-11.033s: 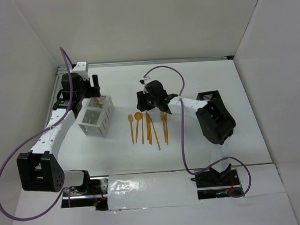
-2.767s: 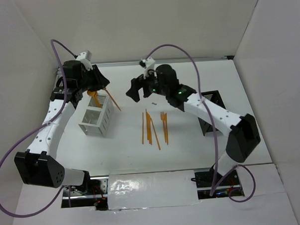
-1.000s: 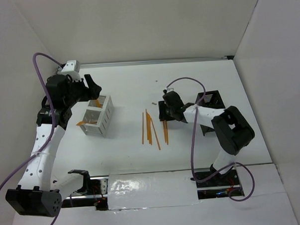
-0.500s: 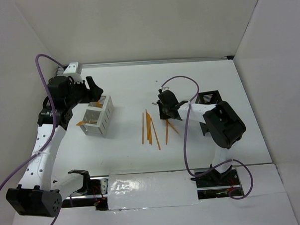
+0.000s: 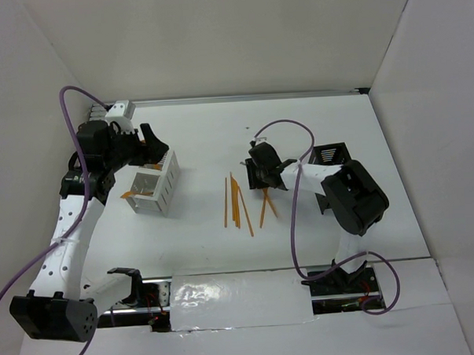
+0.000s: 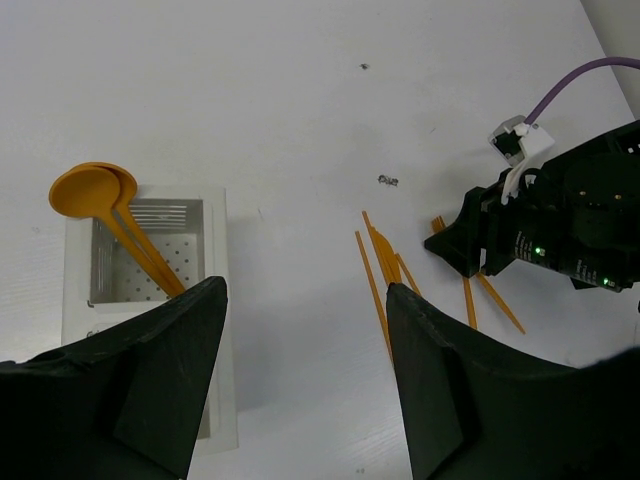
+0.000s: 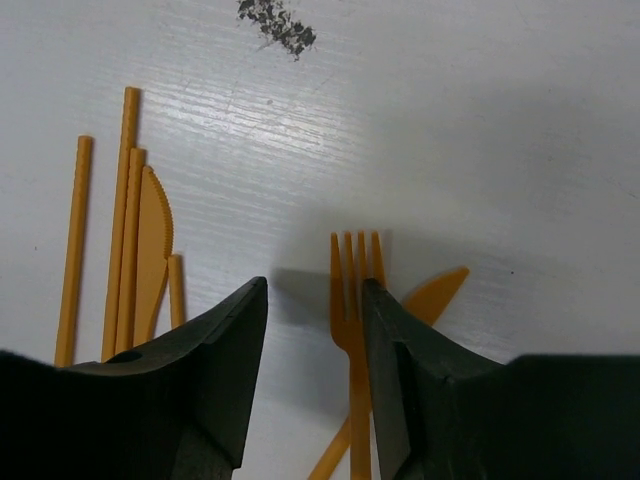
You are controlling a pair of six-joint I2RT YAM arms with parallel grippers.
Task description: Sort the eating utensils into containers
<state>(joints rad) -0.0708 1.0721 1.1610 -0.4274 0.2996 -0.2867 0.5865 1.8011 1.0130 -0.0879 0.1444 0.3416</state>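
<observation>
Item inspected: my right gripper [image 7: 315, 292] and the thin orange plastic fork [image 7: 354, 300] it was set to take.

Position. The fork lay flat on the table well to the right of the white slotted-wall plastic caddy [image 5: 168, 184], past the loose row of orange sticks and a serrated knife [image 7: 150, 245] that lay between the two.

Gripper state. The jaws stood part-way open, one either side of the fork. Nothing was held. The right finger's inner edge sat at the fork's outer tine (contact could not be confirmed).

Governing relation. The fork lay directly beneath the gripper, its long axis running back along the gap between the fingers with the tines pointing away from my wrist. The jaws would therefore close across its narrow width.

Hazard, in my judgement. A second orange piece [image 7: 435, 292] crossed under the fork's handle and might be caught with it.

Other arm. My left gripper [image 6: 302, 290] hung wide open and empty over the white caddy, where two orange round-bowled spoons [image 6: 95, 190] stood in the far compartment. It was well apart from the fork, so the right arm was the nearer.
</observation>
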